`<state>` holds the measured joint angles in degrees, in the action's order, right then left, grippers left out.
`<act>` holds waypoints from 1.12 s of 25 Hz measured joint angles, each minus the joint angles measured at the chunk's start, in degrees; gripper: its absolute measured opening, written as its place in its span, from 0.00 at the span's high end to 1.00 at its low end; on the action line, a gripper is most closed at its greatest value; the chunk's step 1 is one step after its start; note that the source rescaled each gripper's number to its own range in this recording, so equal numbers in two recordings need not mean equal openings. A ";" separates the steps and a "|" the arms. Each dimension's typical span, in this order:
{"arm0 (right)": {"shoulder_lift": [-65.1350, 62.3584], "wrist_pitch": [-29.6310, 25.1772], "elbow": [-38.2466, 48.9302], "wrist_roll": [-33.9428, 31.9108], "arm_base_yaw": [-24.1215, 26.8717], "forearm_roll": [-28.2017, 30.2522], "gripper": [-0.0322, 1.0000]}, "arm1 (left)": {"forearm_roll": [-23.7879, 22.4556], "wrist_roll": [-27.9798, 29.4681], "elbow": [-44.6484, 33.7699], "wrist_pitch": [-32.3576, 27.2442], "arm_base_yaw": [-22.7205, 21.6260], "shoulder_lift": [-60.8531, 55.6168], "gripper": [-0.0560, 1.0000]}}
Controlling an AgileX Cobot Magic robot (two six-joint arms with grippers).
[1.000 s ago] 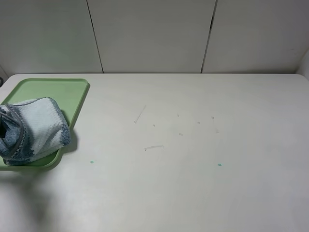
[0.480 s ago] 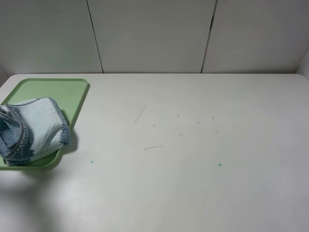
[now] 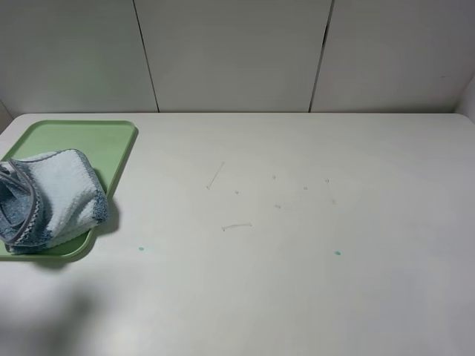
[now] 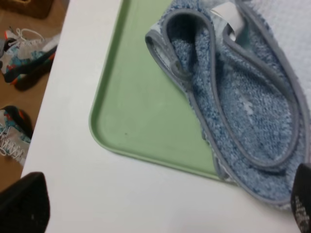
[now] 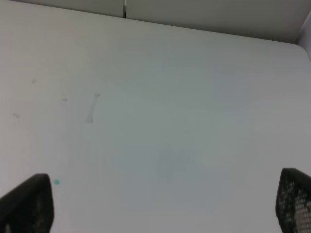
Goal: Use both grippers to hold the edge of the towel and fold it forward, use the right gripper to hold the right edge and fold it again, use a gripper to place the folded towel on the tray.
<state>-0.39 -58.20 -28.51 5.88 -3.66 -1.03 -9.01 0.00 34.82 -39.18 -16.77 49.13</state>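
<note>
Now the folded towel sits alone on the light-green tray at about nine o'clock on the white table, its near corner hanging a little over the tray's rim. A second ago a dark shape sat at the towel's left end in the high view; half a second ago it had thinned, and now it is gone, with only a soft shadow on the table at seven o'clock. I read that as the left arm backing off after letting go, so the placing step looks done and the task close to finished.

From the left wrist, the left gripper hangs over the tray's bare corner with its two black fingertips far apart and nothing between them; the grey hem loops loosely beside it. The right gripper is likewise spread wide over bare table, gripping nothing. The fold looks bundled rather than flat, though the wrist picture is soft, so how neat it is cannot be judged.
</note>
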 joint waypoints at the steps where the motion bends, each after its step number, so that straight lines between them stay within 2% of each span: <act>1: 0.00 0.00 0.00 0.00 0.00 0.00 0.00 | 0.30 0.00 0.00 -0.90 0.00 -1.68 0.00; 7: 0.00 0.00 0.00 0.00 0.00 0.00 0.00 | 1.51 0.00 0.00 -9.16 0.00 -9.96 0.00; 12: 0.00 0.00 0.00 0.00 0.00 0.00 0.00 | 4.52 0.00 0.00 -15.32 0.00 -15.16 0.00; 18: 0.00 0.00 0.00 0.00 0.00 0.00 0.00 | 6.11 0.00 0.00 -28.69 0.00 -18.83 0.00; 22: 0.00 0.00 0.00 0.00 0.00 0.00 0.00 | 8.21 1.34 0.00 -28.75 0.00 -21.48 0.00; 28: 0.00 0.05 0.00 0.00 0.00 0.00 0.00 | 9.01 1.72 -2.55 -28.80 0.00 -29.21 0.00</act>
<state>-0.39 -58.14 -28.51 5.88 -3.66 -1.03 0.00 1.72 32.27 -67.98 -16.77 19.91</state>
